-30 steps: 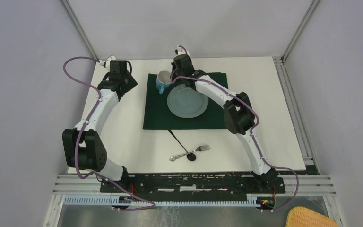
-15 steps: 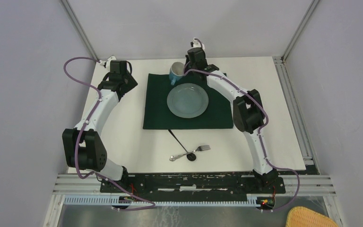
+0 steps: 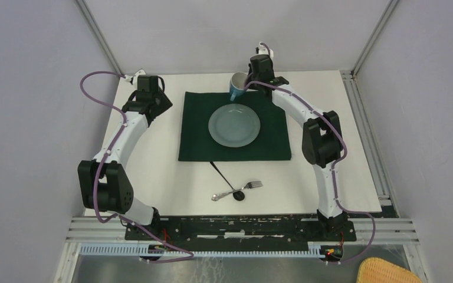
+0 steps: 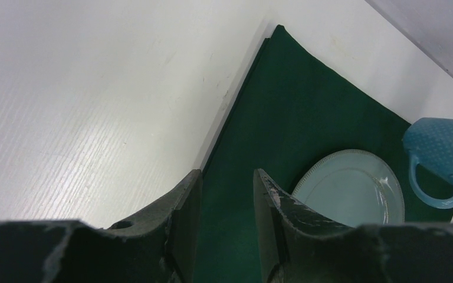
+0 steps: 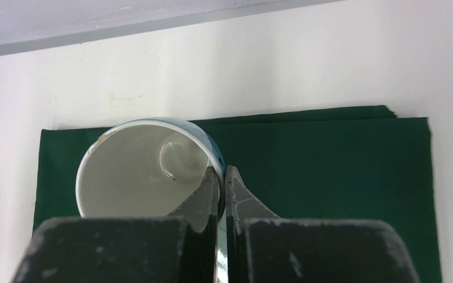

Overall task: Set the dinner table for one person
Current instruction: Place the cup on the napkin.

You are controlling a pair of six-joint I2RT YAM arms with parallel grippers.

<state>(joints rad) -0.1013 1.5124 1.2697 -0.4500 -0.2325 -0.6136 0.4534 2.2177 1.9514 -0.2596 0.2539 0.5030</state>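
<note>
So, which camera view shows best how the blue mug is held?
The right wrist view: the right gripper pinches the rim of the blue mug, one finger inside, one outside. The top view shows it small, at the green cloth's far edge. The left wrist view shows only its outside and handle.

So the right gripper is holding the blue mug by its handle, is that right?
Not the handle: the right gripper pinches the blue mug by its rim, one finger inside, one outside. The right wrist view shows it.
</note>
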